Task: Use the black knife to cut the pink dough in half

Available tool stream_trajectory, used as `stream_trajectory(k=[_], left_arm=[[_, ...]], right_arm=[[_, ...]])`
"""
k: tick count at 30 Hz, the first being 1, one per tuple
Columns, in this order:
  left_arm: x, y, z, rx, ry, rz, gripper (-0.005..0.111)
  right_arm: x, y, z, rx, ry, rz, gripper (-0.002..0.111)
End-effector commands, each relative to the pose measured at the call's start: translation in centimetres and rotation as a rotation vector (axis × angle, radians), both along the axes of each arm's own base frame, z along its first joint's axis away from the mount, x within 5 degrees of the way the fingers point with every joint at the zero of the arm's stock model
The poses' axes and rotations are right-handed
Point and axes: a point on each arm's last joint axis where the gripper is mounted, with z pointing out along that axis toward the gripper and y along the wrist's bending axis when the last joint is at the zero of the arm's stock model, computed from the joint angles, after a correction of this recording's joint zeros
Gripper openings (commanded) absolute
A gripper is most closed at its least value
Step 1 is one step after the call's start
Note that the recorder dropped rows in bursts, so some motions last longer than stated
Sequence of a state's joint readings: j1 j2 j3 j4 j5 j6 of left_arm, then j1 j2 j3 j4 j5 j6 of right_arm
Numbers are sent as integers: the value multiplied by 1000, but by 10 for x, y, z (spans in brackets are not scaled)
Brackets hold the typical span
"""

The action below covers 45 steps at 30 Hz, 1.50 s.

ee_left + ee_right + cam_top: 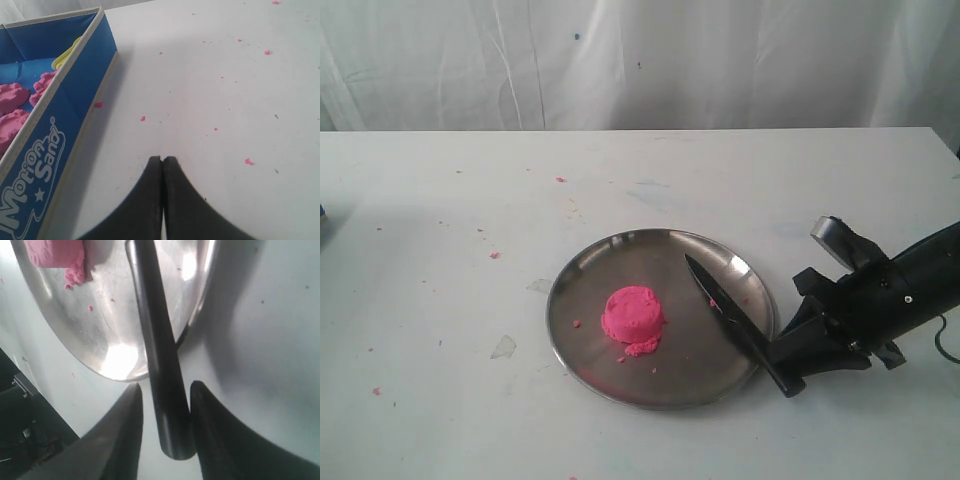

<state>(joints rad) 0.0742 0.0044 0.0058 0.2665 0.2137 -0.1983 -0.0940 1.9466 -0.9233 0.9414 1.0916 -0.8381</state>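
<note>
Right wrist view: the right end effector (165, 405) straddles the black knife (157, 350) handle, fingers apart, not yet clamped. The stiff blade rests across the steel plate (620, 375) rim; the pink dough (633, 317) (soft, crumbly) sits mid-plate. Left end effector (162, 161), pressed together, hangs over the desk (225, 75).

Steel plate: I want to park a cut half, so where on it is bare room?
The steel plate is bare behind and left of the pink dough. Its right side is crowded: the black knife lies across it, with the right gripper at the handle.
</note>
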Motion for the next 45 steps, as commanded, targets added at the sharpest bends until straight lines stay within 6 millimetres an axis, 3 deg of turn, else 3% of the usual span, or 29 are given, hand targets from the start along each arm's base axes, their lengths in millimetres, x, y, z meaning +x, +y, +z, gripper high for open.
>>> stream_trajectory(k=[1, 37, 45], left_arm=[[0, 0, 2, 0, -14, -5, 0], [0, 0, 2, 0, -14, -5, 0], [0, 0, 2, 0, -14, -5, 0]], right_arm=[[-1, 2, 0, 16, -2, 12, 31], [-1, 7, -6, -8, -8, 25, 31], [-2, 7, -19, 1, 39, 23, 14]])
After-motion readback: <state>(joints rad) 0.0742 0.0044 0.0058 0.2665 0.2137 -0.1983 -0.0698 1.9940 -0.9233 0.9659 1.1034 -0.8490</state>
